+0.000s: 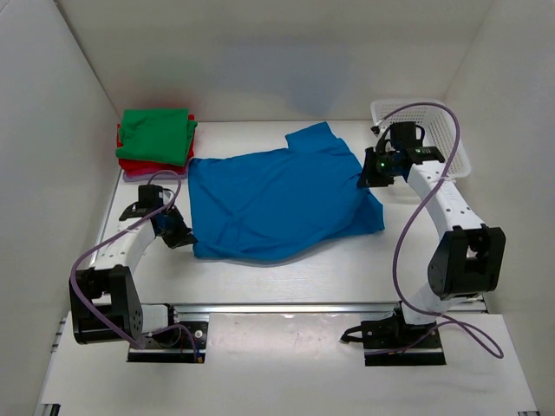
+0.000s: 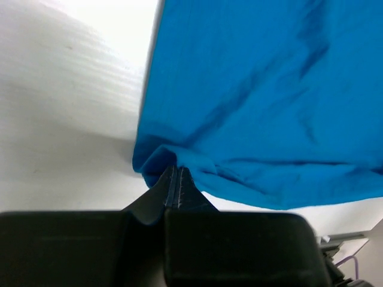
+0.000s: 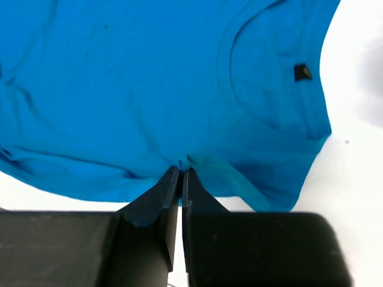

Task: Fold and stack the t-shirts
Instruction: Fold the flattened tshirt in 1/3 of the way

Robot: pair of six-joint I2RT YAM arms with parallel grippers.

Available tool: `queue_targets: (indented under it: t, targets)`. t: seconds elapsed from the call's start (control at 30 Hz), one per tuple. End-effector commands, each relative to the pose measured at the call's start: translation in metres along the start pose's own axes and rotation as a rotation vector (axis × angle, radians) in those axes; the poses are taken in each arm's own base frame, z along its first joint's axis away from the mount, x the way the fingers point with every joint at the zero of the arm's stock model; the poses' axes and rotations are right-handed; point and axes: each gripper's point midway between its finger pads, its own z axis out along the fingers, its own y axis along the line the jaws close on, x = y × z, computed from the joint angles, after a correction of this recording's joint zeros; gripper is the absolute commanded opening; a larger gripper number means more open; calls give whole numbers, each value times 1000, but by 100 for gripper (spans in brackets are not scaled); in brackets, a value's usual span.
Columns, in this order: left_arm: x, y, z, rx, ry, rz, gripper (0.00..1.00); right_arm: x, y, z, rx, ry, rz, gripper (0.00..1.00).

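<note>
The blue t-shirt (image 1: 277,195) lies spread open across the middle of the table (image 1: 286,282), mostly flat. That suits the fold we judge to be starting. Our left hand (image 2: 175,179) is clenched on its corner nearest the table's left edge, and the cloth gathers into a small puckered ridge where the fingers meet. Our right hand (image 3: 181,178) is clamped shut on the opposite border, toward the table's right edge and not far from the neckline (image 3: 263,66). With two opposite points pinched, we can lift and carry one side over the other without the cloth sagging in the middle.

The fabric is a soft, matte knit. It shows shallow creases running out from each grip, a ribbed neck band and a small dark label (image 3: 302,72) inside it.

At the far-left corner the finished pile waits. The green t-shirt (image 1: 156,134) is on top, the red t-shirt (image 1: 137,165) is beneath it, and the pale pink-lavender t-shirt (image 1: 139,176) shows only as a sliver at the bottom. All three are folded into rough squares, so the blue one probably goes there next.

A white plastic mesh basket (image 1: 453,143) sits at the far-right corner, just behind our right arm.
</note>
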Motion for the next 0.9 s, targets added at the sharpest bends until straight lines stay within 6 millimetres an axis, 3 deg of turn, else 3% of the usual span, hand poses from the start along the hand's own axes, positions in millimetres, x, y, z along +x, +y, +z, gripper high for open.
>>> queue_targets:
  t: [0.0, 0.5, 0.87]
  targets:
    - [-32, -9, -4, 22, -105, -14, 0, -29, 5, 3, -11, -63, -47, 0]
    - [-56, -10, -7, 33, -226, -71, 0, -67, 11, 29, -11, -75, -118, 0]
    - [-53, 0, -4, -5, -245, -87, 0, -93, 16, 46, -12, -80, -163, 0]
